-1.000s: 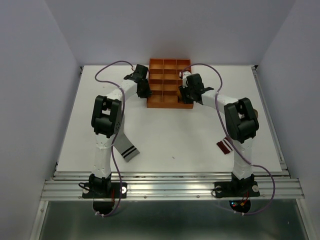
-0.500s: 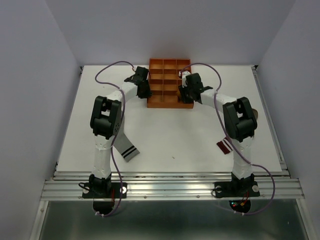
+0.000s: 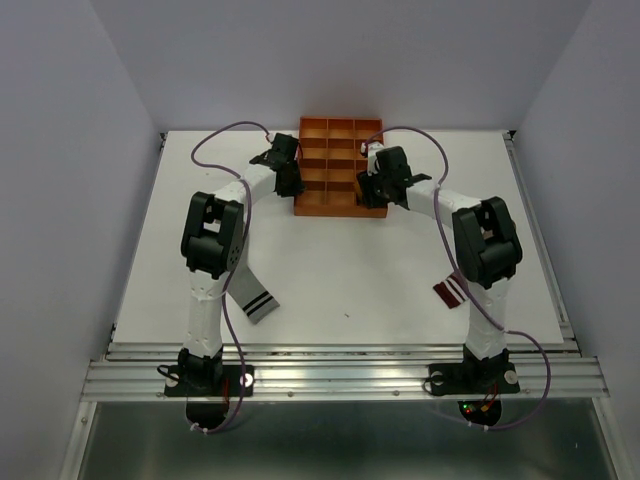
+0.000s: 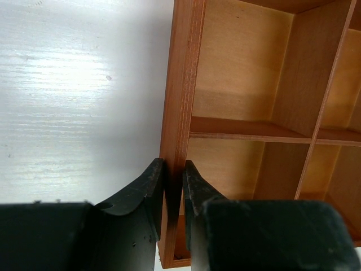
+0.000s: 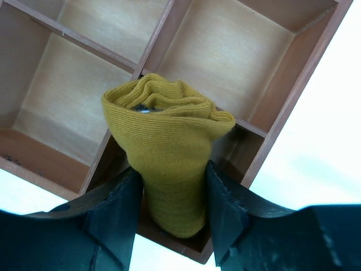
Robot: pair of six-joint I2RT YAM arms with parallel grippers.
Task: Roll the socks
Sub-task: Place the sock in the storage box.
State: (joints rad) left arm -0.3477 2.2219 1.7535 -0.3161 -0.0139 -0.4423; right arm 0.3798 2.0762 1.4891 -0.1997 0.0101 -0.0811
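Pinching a rolled yellow sock between both fingers, the right gripper hangs over the near right corner of the tray. The fingers press the roll's sides. Its coiled end, several layers wound on each other, faces the wrist camera. The roll's other end dips toward a corner compartment, and whether it touches the floor there cannot be told. Four compartments show around the roll in that view, all with bare wooden floors. The left gripper is closed onto the tray's left outer wall near its near corner, one finger outside on the table side and one inside, with the wall nipped between them. From above, the orange tray sits at the far middle of the white table, three compartments wide, with both arms reaching to it from either side. Three socks show in all. The yellow one is in the right gripper. A grey sock with a black-and-white striped cuff lies flat on the table beside the left arm's lower link. A brown sock with a maroon-and-white cuff lies near the right arm, mostly hidden behind it. Both flat socks lie well apart from the tray.
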